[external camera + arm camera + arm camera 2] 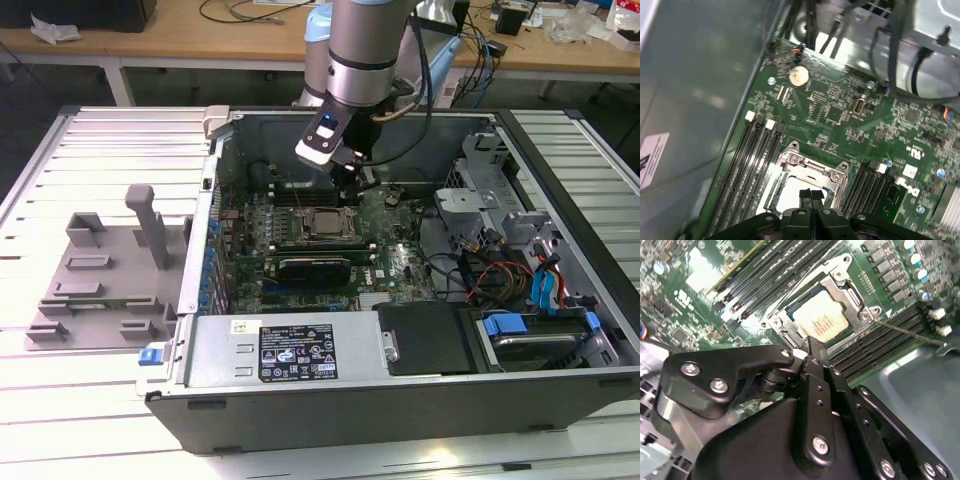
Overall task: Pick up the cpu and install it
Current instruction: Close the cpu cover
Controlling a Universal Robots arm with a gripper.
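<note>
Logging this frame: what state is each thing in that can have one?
cpu: seated in the socket, metal top up.
gripper: shut, holding nothing, close by the socket's edge.
socket lever: sticks out away from the socket, apparently unlatched.
computer case: lying on its side, side panel off.

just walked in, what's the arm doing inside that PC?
The arm's gripper is down inside the open computer case. Its fingers are closed and hold nothing, and it sits right at the edge of the CPU socket. The cpu already lies in the socket, silver top up. I can't tell whether the fingertips touch it.
</note>
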